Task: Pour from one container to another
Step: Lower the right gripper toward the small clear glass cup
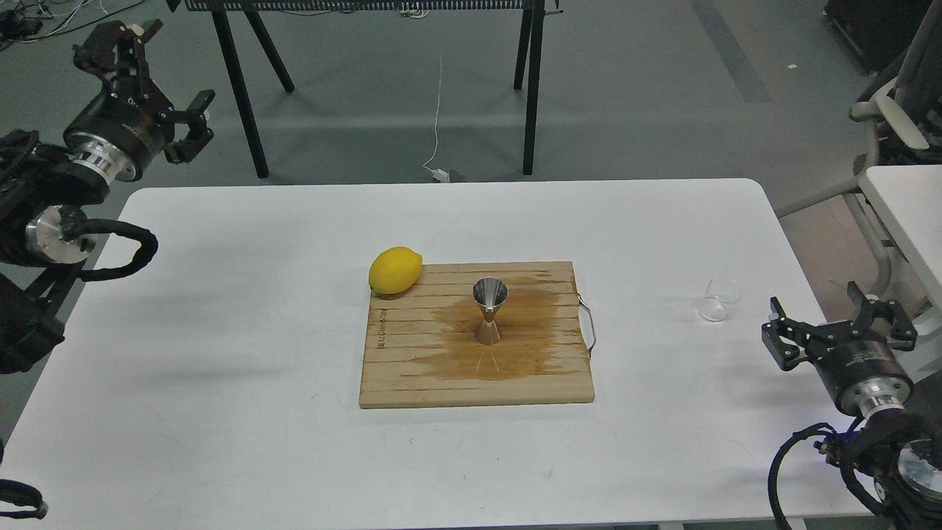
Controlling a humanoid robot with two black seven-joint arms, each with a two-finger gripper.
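Note:
The small clear glass cup (717, 300) lies on the white table (221, 353) at the right, with nothing holding it. The steel hourglass jigger (489, 311) stands upright in the middle of the wooden board (412, 368), on a dark wet stain. My right gripper (839, 320) is open near the table's right edge, just nearer than the cup and to its right, apart from it. My left gripper (176, 66) is open and raised beyond the table's far left corner, far from both containers.
A yellow lemon (396, 270) rests at the board's far left corner. A metal handle (589, 331) sticks out of the board's right side. Black trestle legs (533, 88) stand behind the table and a chair (894, 118) is at the far right.

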